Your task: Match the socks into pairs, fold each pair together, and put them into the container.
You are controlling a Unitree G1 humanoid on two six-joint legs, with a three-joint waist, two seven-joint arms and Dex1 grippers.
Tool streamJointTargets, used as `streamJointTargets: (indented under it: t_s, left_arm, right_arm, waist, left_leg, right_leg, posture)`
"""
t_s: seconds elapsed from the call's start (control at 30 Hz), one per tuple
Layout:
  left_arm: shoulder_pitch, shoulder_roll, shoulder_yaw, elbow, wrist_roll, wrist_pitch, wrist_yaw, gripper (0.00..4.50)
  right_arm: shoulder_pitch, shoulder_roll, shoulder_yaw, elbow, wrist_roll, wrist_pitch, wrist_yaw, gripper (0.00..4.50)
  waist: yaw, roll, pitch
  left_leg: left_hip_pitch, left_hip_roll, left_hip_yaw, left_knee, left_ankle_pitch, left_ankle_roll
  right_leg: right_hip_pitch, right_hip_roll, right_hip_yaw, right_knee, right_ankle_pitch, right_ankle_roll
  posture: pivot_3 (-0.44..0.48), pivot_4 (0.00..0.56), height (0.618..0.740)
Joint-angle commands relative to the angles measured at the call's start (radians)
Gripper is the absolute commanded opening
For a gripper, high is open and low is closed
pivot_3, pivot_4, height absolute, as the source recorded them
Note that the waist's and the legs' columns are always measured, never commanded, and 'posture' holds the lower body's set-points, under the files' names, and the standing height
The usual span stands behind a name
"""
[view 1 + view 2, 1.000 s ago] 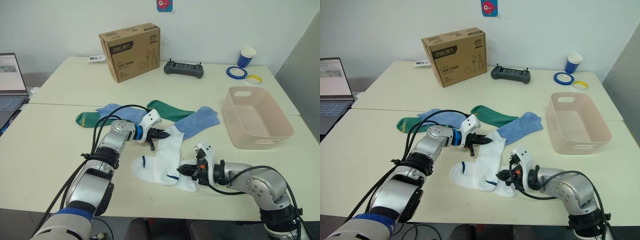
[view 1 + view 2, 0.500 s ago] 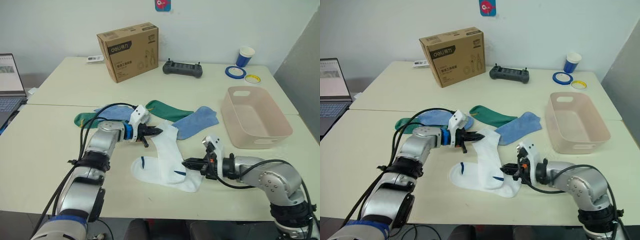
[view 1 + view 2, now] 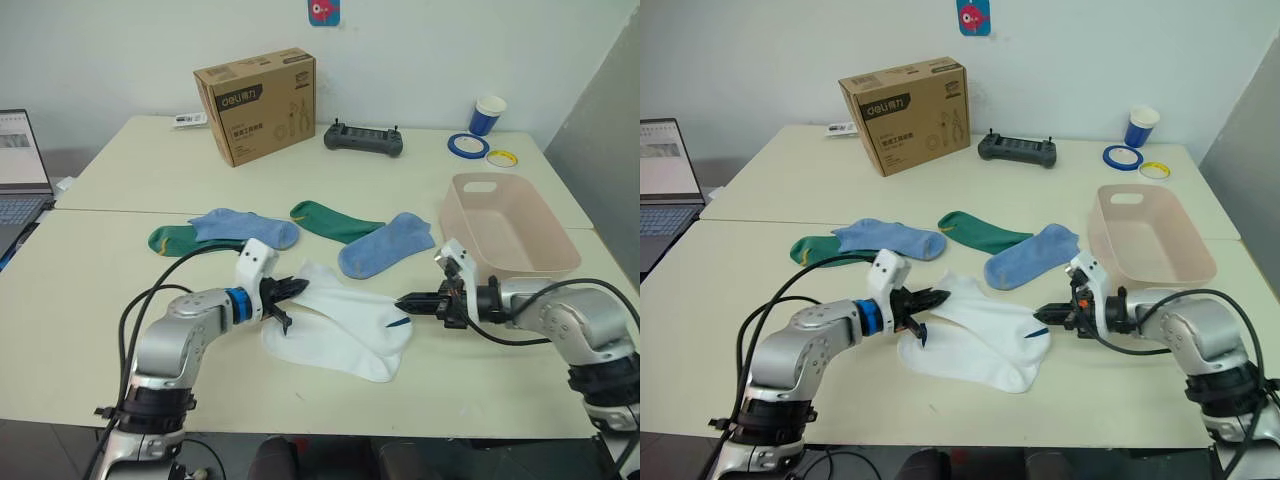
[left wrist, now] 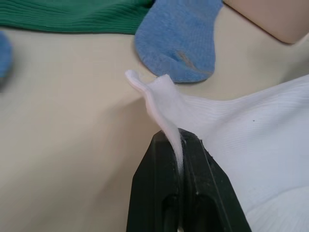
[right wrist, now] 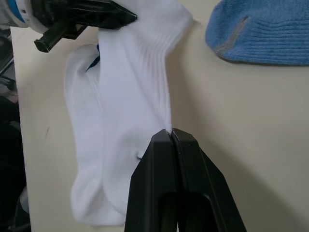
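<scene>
Two white socks (image 3: 345,322) lie overlapped at the front middle of the table, stretched left to right. My left gripper (image 3: 289,291) is shut on a raised fold at their left end (image 4: 161,108). My right gripper (image 3: 402,302) is shut on the edge at their right end (image 5: 145,96). Behind them lie a light blue sock (image 3: 247,228) over a dark green sock (image 3: 168,239), a second green sock (image 3: 335,222), and a second blue sock (image 3: 388,244). The pale pink container (image 3: 545,262) stands at the right, just beyond my right arm.
A brown cardboard box (image 3: 258,103), a black controller (image 3: 363,138), a blue paper cup (image 3: 489,113) and two tape rolls (image 3: 470,144) sit along the far table. A laptop (image 3: 16,165) is at the far left edge.
Both grippers have drawn apart, the left toward the left and the right toward the container. The white sock between them has swung from lengthwise to crosswise over the other white sock.
</scene>
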Motion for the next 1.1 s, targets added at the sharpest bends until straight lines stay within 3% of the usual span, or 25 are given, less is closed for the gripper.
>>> streamJointTargets:
  t_s: [0.03,0.23,0.27,0.37,0.57,0.67,0.97,1.1]
  left_arm:
    - [0.043,-0.045,0.053,-0.029,-0.015,-0.089,0.078,0.03]
    - [0.1,-0.084,0.013,-0.034,-0.023,-0.142,0.095,0.03]
    - [0.097,-0.092,0.015,-0.027,-0.03,-0.142,0.1,0.0]
    - [0.087,-0.086,0.016,-0.014,-0.044,-0.143,0.094,0.7]
    - [0.035,0.001,0.017,0.055,-0.048,-0.17,0.023,2.67]
    - [-0.032,0.078,-0.01,0.139,-0.042,-0.219,-0.084,3.61]
    - [-0.23,0.108,-0.162,0.425,0.05,-0.419,-0.29,3.61]
    - [-0.255,0.097,-0.211,0.492,0.101,-0.485,-0.306,3.61]
  right_arm:
    - [-0.04,0.006,0.039,0.075,-0.064,-0.079,0.052,0.0]
    - [-0.036,0.019,0.057,0.108,-0.111,-0.117,0.072,0.0]
    - [-0.027,0.022,0.043,0.097,-0.108,-0.115,0.065,0.19]
    - [0.003,0.029,-0.015,0.052,-0.09,-0.099,0.023,0.98]
    - [0.118,0.029,-0.125,-0.101,-0.049,-0.038,-0.057,3.12]
    - [0.204,0.051,-0.191,-0.229,-0.007,0.004,-0.126,3.14]
    - [0.295,0.153,-0.196,-0.375,0.032,0.073,-0.287,3.14]
    - [0.317,0.168,-0.176,-0.38,0.02,0.074,-0.321,3.14]
  waist:
    - [0.001,0.0,0.0]
    - [0.01,0.0,0.0]
    - [0.011,0.0,0.0]
    - [0.013,0.0,0.0]
    - [0.018,0.0,0.0]
    - [0.021,0.0,0.0]
    - [0.024,0.0,0.0]
    - [0.022,0.0,0.0]
  left_leg:
    - [0.0,0.0,0.0,0.0,0.0,0.0]
    - [-0.001,0.0,0.001,0.0,0.0,0.0]
    - [-0.001,0.0,0.001,0.0,0.0,0.0]
    - [-0.001,0.0,0.001,0.0,0.0,-0.001]
    - [-0.001,0.0,0.001,0.0,0.0,-0.001]
    - [-0.001,0.0,0.0,0.0,0.0,-0.001]
    - [-0.001,-0.001,0.0,0.0,0.001,-0.001]
    - [-0.001,-0.001,0.0,0.0,0.001,-0.001]
  right_leg:
    - [0.0,0.0,0.0,0.0,0.0,0.0]
    - [0.0,-0.002,0.0,-0.001,0.0,0.0]
    - [0.0,-0.002,0.0,-0.001,0.0,0.0]
    - [0.0,-0.002,-0.001,0.0,0.0,0.0]
    - [0.0,-0.001,-0.001,0.0,0.0,0.0]
    - [0.0,-0.001,-0.002,0.0,0.0,0.0]
    - [0.0,-0.001,-0.002,0.0,0.0,0.0]
    - [0.0,-0.001,-0.001,0.0,0.0,0.0]
  posture:
    - [0.0,0.15,0.74]
    - [0.0,0.15,0.74]
    - [0.0,0.15,0.74]
    - [0.0,0.15,0.74]
    - [0.0,0.15,0.74]
    - [0.0,0.15,0.74]
    - [0.0,0.15,0.74]
    - [0.0,0.15,0.74]
